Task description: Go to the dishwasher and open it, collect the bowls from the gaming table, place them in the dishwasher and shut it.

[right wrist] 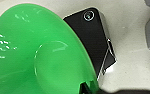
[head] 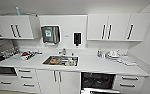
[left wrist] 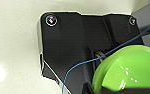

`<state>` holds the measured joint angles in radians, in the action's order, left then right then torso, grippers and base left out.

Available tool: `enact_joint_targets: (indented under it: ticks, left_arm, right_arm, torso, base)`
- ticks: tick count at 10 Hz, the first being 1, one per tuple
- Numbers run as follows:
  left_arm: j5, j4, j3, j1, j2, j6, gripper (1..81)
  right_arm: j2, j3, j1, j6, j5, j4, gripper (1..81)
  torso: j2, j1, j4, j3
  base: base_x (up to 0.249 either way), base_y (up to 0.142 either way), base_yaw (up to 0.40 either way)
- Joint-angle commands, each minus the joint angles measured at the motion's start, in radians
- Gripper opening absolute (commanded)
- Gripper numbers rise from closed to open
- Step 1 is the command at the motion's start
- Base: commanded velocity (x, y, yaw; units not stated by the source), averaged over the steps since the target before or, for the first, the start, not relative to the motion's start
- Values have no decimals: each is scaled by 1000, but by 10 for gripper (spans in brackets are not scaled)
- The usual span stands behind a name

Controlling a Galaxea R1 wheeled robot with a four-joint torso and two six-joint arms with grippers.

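Two bowls fill our wrist views, lime (left wrist: 126, 72) left, green (right wrist: 41, 57) right; claw states we cannot tell. Overhead, the dishwasher (head: 98, 81) gapes open.

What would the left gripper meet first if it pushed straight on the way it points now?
Probably the dark plate beyond the lime-green bowl at that wrist; it shows in that line, though depth is unclear.

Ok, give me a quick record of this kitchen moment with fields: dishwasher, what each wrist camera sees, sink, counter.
dishwasher: dishwasher open under the counter, dark inside showing
left wrist view: lime-green bowl close to the camera, thin blue cable across the dark plate
right wrist view: bright green bowl seen large and close
sink: sink set in the counter, items inside
counter: white counter, dishes at both ends
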<state>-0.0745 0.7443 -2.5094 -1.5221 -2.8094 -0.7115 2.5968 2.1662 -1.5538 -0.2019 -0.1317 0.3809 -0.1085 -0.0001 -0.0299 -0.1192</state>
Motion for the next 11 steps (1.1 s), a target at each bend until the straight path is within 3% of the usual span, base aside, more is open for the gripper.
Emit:
enact_joint_targets:
  ticks: [1, 11]
  left_arm:
    - [35, 12, 1, 53, 19, 0, 10]
    - [35, 12, 1, 52, 19, 0, 10]
  right_arm:
    - [-30, -13, 51, -2, 53, -8, 10]
    - [-30, -11, 53, -2, 53, -8, 10]
  torso:
    - [0, 0, 0, 0]
    - [-1, 0, 0, 0]
  base:
    - [134, 0, 0]
    - [147, -73, 0]
